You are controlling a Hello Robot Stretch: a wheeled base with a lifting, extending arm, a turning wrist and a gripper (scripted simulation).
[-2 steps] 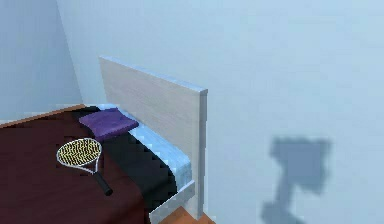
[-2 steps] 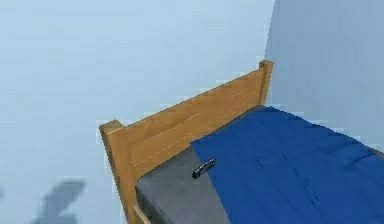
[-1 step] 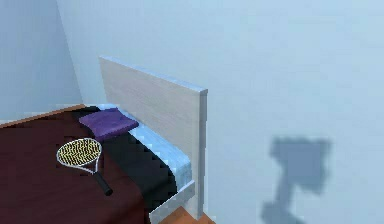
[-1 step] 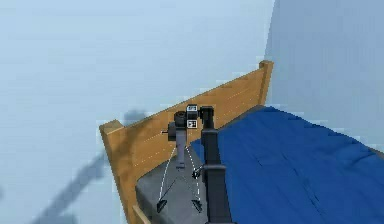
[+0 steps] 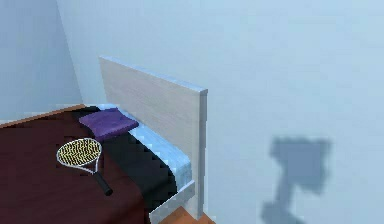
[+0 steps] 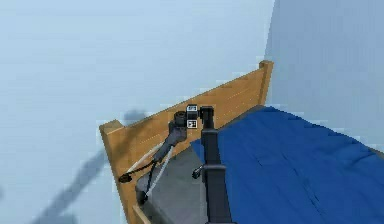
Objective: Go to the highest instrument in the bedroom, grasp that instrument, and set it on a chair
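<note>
Instrument (image 6: 180,195), as I judge it, is the tennis racket lying on the dark red bed; its handle points to the forward view's lower right. The arm (image 6: 214,180) reaches up beside the grey bedding on the blue bed. The gripper (image 6: 138,183) slants toward the arm side view's lower left, along the headboard, with the grey bedding at or behind its fingers. Whether it has hold of anything cannot be told.
</note>
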